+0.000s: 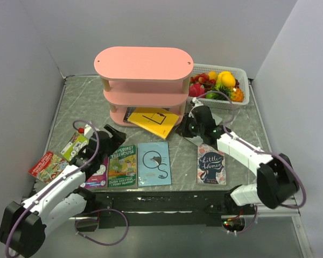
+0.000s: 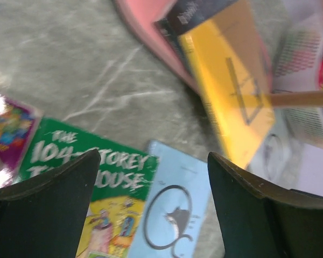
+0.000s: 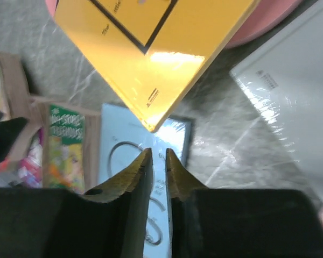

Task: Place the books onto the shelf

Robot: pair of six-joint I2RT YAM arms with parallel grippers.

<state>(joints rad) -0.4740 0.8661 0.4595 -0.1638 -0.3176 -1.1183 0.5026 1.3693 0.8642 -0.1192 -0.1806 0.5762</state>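
Overhead, grey marbled table (image 1: 215,161) between pale walls; left claw (image 1: 109,141) wide open, right claw (image 1: 189,128) nearly closed, empty

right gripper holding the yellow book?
No. In the right wrist view the right gripper is nearly shut on nothing, just short of the yellow book corner.

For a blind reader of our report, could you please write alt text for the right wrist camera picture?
A yellow book sticks out from the bottom board of a pink shelf, its corner pointing down at the two dark fingers of the right gripper, nearly closed and empty. Beneath lie a light blue book, a green book and a grey-white book on the table.
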